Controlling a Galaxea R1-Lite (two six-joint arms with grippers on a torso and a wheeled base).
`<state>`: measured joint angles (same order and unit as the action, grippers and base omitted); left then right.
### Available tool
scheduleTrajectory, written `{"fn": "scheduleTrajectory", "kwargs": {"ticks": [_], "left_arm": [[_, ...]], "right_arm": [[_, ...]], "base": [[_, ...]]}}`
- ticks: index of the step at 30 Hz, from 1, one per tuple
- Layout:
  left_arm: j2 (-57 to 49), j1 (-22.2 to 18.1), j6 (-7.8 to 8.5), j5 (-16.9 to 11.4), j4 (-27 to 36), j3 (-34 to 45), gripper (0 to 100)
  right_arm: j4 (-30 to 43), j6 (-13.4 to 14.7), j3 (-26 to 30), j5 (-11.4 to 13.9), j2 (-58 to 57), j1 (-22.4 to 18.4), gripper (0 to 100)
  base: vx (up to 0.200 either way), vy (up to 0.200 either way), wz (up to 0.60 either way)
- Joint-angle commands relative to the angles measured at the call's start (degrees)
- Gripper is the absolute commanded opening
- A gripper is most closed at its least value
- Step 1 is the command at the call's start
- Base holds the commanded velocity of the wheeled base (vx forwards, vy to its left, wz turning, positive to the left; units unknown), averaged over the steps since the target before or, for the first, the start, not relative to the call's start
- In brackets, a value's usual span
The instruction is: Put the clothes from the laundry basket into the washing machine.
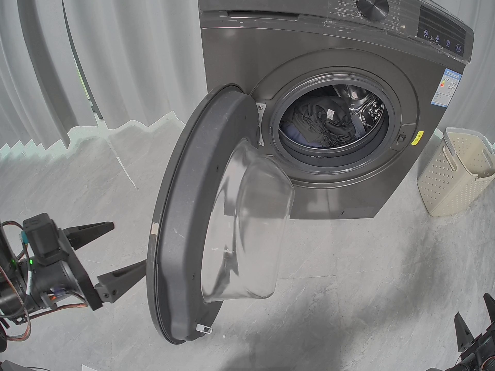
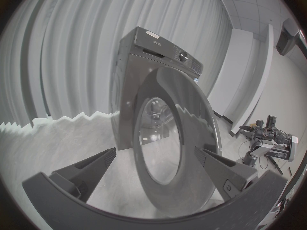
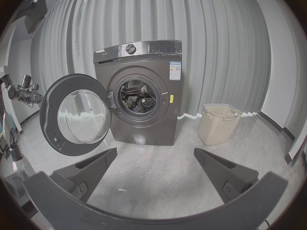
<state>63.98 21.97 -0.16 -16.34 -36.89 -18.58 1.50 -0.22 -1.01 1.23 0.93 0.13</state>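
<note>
The grey washing machine (image 1: 330,42) stands ahead with its round door (image 1: 206,217) swung wide toward my left. Dark clothes (image 1: 322,122) lie inside the drum (image 3: 139,99). A beige laundry basket (image 1: 459,171) sits on the floor to the machine's right (image 3: 218,123); no clothes show over its rim. My left gripper (image 1: 121,251) is open, just left of the door's outer edge, with one fingertip close to the rim (image 2: 153,154). Low at the right, my right gripper (image 1: 477,318) is open and holds nothing, well back from the machine (image 3: 155,154).
White curtains (image 1: 118,47) hang behind the machine. The grey floor (image 1: 371,284) between me and the machine is bare. My own right arm shows at the right in the left wrist view.
</note>
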Motion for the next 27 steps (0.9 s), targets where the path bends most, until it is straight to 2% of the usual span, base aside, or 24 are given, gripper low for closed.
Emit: {"fn": "scheduleTrajectory", "kwargs": {"ticks": [1, 2, 4, 6, 12, 15, 18, 23, 27], "left_arm": [[12.7, 9.0, -2.13, 3.6, -5.7, -4.4, 100], [12.7, 9.0, -2.13, 3.6, -5.7, -4.4, 100], [17.3, 12.8, -3.80, 6.5, -8.1, -7.8, 100], [20.7, 14.1, -4.24, 6.9, -10.0, -10.4, 100], [28.9, 15.0, -4.24, 7.1, -15.1, -16.2, 100], [34.8, 15.8, -4.41, 8.9, -18.7, -21.2, 100], [38.1, 17.1, -4.76, 10.0, -19.8, -25.2, 100], [41.9, 18.2, -6.70, 10.4, -20.0, -31.1, 100], [45.7, 18.2, -7.14, 12.6, -20.1, -37.3, 100]], "right_arm": [[0.0, 0.0, 0.5, 0.1, -0.2, 0.0, 100], [0.0, 0.0, 0.5, 0.1, -0.2, 0.0, 100], [0.0, 0.0, 0.5, 0.1, -0.2, 0.0, 100], [0.0, 0.0, 0.5, 0.1, -0.2, 0.0, 100], [0.0, 0.0, 0.5, 0.1, -0.2, 0.0, 100], [0.0, 0.0, 0.5, 0.1, -0.2, 0.0, 100], [0.0, 0.0, 0.5, 0.1, -0.2, 0.0, 100], [0.0, 0.0, 0.5, 0.1, -0.2, 0.0, 100], [0.0, 0.0, 0.5, 0.1, -0.2, 0.0, 100]], "base": [[0.000, 0.000, 0.00], [0.000, 0.000, 0.00], [0.000, 0.000, 0.00], [0.000, 0.000, 0.00], [0.000, 0.000, 0.00], [0.000, 0.000, 0.00], [0.000, 0.000, 0.00], [0.000, 0.000, 0.00], [0.000, 0.000, 0.00]]}}
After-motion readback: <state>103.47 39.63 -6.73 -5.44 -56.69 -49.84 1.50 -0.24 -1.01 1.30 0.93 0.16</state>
